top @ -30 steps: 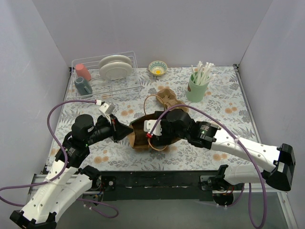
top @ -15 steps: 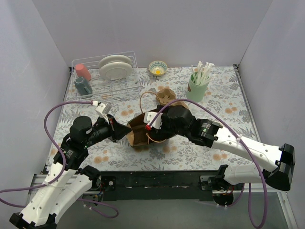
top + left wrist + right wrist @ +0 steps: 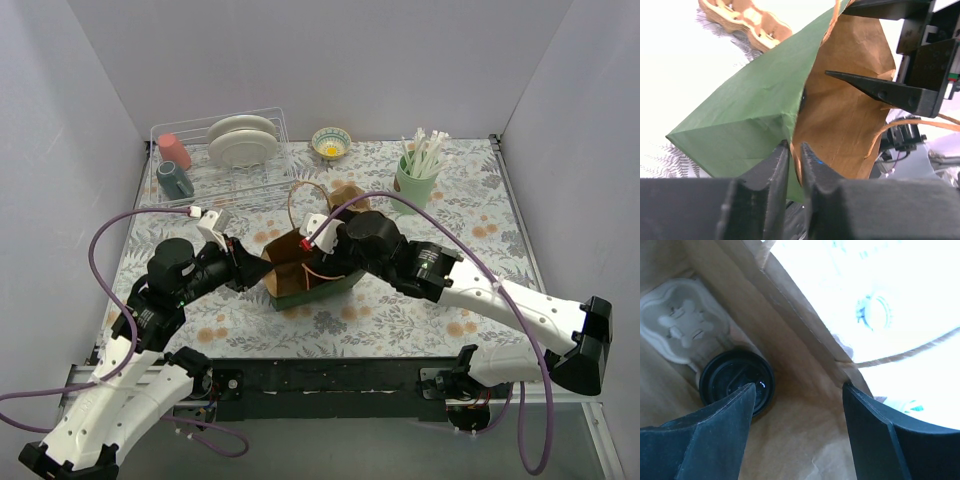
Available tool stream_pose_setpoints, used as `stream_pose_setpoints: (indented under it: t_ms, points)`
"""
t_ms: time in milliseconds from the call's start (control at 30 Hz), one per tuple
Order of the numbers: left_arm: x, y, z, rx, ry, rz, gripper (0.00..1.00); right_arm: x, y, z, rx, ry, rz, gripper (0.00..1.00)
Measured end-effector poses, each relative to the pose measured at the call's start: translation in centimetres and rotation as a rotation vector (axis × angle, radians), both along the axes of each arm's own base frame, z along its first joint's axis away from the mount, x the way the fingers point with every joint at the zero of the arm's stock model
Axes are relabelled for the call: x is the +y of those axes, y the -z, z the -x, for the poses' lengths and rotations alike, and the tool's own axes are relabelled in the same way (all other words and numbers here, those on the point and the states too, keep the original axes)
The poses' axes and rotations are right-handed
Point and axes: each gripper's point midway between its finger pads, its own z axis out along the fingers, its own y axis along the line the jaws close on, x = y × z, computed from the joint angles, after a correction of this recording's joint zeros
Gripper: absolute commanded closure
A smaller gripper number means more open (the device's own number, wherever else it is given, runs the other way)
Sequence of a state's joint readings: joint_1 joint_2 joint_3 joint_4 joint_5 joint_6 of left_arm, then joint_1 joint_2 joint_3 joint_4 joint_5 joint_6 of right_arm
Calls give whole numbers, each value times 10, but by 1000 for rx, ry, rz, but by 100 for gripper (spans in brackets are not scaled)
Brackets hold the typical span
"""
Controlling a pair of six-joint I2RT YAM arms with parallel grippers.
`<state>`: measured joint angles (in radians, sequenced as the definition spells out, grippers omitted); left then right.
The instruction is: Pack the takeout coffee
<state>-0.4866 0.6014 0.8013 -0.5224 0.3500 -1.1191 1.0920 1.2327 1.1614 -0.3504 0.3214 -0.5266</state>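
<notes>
A green paper bag (image 3: pixel 322 289) with a brown inside stands open at the table's middle. The takeout coffee (image 3: pixel 735 377), black lid up, sits at the bag's bottom beside a pale moulded carrier (image 3: pixel 682 322). My right gripper (image 3: pixel 799 385) hangs open inside the bag's mouth, above the lid and holding nothing; both of its fingers (image 3: pixel 875 90) show in the left wrist view. My left gripper (image 3: pixel 795 145) pinches the near-left edge of the bag (image 3: pixel 750 110), with the paper wall between its jaws. In the top view the left gripper (image 3: pixel 262 268) is at the bag's left corner.
A brown cardboard cup carrier (image 3: pixel 345 198) lies just behind the bag. A wire dish rack (image 3: pixel 262 175) with plates and two cups stands at the back left. A small bowl (image 3: pixel 331 142) and a green cup of straws (image 3: pixel 415 180) are at the back.
The bag has swung more upright, so its green side now faces the camera. My right gripper has lifted back inside the bag and narrowed a little. The left jaws have eased slightly on the edge.
</notes>
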Motion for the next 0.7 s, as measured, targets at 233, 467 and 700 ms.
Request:
stream_pose_setpoints:
  t_ms: [233, 467, 700]
  points:
    - [7, -3, -9, -11, -61, -18, 66, 0, -17, -12, -19, 62, -46, 23]
    - [14, -11, -16, -36, -113, -31, 52, 3, -53, -28, -47, 127, -124, 23]
    - [16, -11, -17, -50, -114, -46, 40, -4, -74, -44, -64, 225, -165, 25]
